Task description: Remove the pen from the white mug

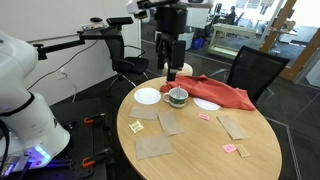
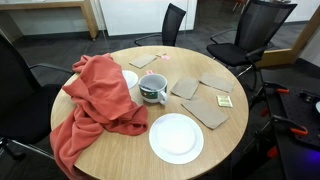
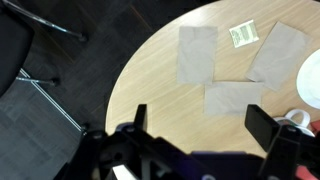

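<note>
The white mug [image 1: 177,97] stands near the middle of the round wooden table, also in an exterior view [image 2: 153,88], next to the red cloth. Its inside is pale greyish white; the pen itself is too small to make out. My gripper [image 1: 172,70] hangs high above the table to one side of the mug, apart from it. In the wrist view the gripper [image 3: 203,125] is open and empty, with bare tabletop between the fingers. A white rim at the wrist view's right edge [image 3: 296,119] may be the mug.
A red cloth [image 2: 95,100] drapes over one side of the table. White plates [image 2: 176,138] [image 1: 147,96] and several brown paper squares [image 2: 210,110] [image 3: 197,52] lie around the mug, with small packets [image 3: 242,35]. Office chairs [image 2: 250,25] ring the table.
</note>
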`<state>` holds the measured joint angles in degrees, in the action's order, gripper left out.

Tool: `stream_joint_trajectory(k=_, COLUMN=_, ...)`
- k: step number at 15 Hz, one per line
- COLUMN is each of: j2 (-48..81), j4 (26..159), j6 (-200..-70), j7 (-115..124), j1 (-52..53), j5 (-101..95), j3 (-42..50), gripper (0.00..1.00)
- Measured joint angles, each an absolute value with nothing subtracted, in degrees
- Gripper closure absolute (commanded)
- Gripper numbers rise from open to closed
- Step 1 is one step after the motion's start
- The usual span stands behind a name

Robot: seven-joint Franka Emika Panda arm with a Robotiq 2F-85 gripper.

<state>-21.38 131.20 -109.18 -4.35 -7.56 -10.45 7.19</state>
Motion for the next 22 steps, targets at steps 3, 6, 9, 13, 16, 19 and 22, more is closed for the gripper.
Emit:
stream_joint_trajectory(k=3, j2=-17.29, j4=127.24, j6=-113.12, j7=-7.54, j1=-5.28, j5=-11.29, j3=5.53, gripper=0.0)
stream_joint_trajectory(k=6, j2=-13.03, j4=123.36, j6=-117.69, j7=-13.71, j1=-3.0, j5=-11.26, j3=4.89, gripper=0.0)
stream_joint_trajectory(k=9, j2=-9.33, j4=120.62, j6=-123.17, j7=-21.71, j1=-1.37, j5=-9.17, j3=4.87, gripper=0.0)
stream_joint_trajectory(k=13, j2=-5.24, j4=118.31, j6=-127.46, j7=-36.29, j1=-0.1, j5=-0.73, j3=4.89, gripper=0.0)
stream_joint_trajectory(k=16, j2=-3.19, j4=117.26, j6=-127.5, j7=-48.43, j1=0.49, j5=6.53, j3=4.85, gripper=0.0)
stream_joint_trajectory(k=19, j2=-1.79, j4=116.72, j6=-127.27, j7=-61.04, j1=0.57, j5=14.66, j3=4.71, gripper=0.0)
stream_joint_trajectory(k=22, j2=-1.07, j4=116.41, j6=-126.2, j7=-67.7, j1=0.52, j5=18.43, j3=4.65, gripper=0.0)
